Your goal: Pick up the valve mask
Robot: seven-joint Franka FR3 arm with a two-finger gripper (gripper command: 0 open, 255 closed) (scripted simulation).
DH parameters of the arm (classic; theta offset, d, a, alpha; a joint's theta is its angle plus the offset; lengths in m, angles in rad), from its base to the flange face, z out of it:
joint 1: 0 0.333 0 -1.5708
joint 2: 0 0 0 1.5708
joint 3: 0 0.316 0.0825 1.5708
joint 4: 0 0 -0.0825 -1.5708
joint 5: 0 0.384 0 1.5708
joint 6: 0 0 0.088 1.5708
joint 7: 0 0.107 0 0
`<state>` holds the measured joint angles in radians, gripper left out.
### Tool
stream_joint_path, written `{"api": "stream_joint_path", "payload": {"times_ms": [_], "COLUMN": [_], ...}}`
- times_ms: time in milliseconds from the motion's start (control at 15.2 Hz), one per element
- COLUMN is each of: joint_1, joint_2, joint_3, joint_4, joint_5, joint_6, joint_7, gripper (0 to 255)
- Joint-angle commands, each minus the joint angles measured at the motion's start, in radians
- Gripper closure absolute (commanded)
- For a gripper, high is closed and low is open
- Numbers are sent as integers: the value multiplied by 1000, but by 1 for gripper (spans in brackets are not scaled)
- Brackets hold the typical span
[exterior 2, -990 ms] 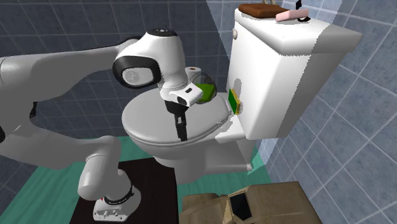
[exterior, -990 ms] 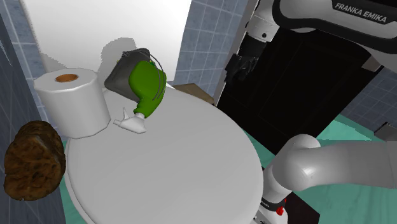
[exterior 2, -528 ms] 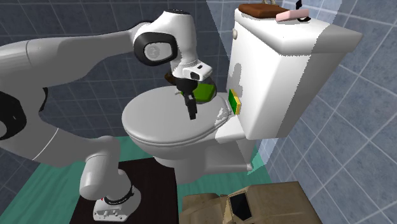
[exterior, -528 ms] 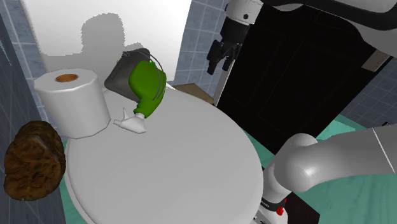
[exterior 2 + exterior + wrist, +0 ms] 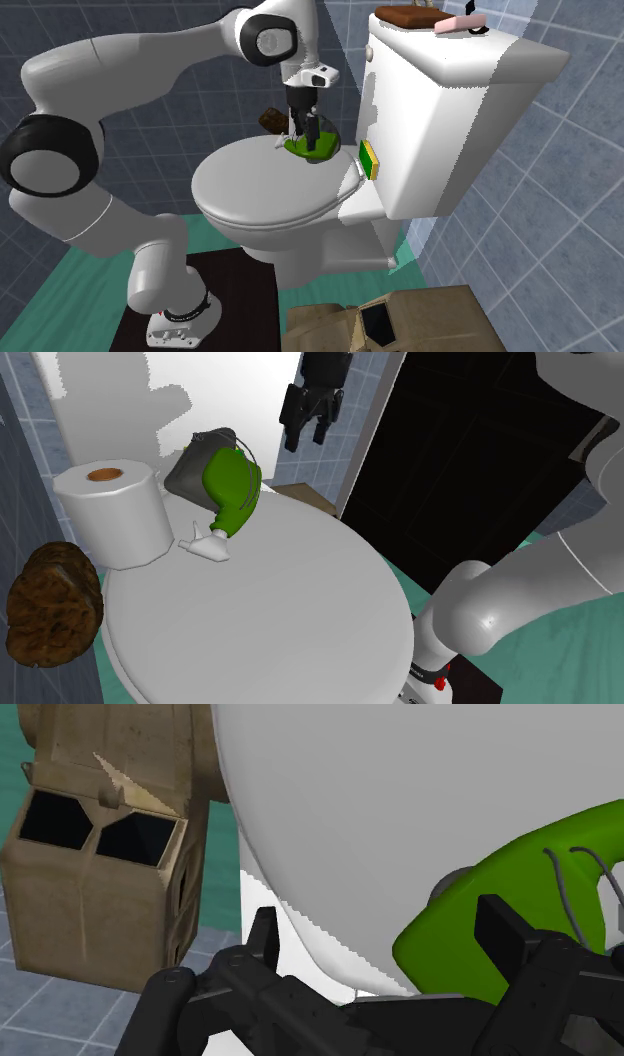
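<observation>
Claw [image 5: 307, 424] open wide, nothing between its fingers (in the wrist view they stand well apart). It hangs above the rear edge of the toilet lid [image 5: 280, 612], fingers pointing down.

Valve mask [image 5: 232, 492]: green shell, grey back, white valve. It sits at the lid's rear edge, against the tank. In the second exterior view the fingertips overlap the mask; they appear to be clear of it, but contact is hard to judge.

Toilet paper roll [image 5: 112, 512] stands upright at the lid's edge, just beside the mask.

Cardboard box [image 5: 100, 874] on the floor, flaps open.
</observation>
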<state>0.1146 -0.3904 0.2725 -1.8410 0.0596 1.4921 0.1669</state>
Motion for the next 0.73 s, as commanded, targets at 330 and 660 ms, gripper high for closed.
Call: {"api": "stream_joint_path", "payload": {"times_ms": [330,660], "joint_1": [51,106], "joint_2": [249,408], "joint_3": [132,206], "joint_4": [321,516], "joint_5": [-61,-130], "joint_6": [-111,-183], "joint_7": [80,137], "gripper": [0,0]}}
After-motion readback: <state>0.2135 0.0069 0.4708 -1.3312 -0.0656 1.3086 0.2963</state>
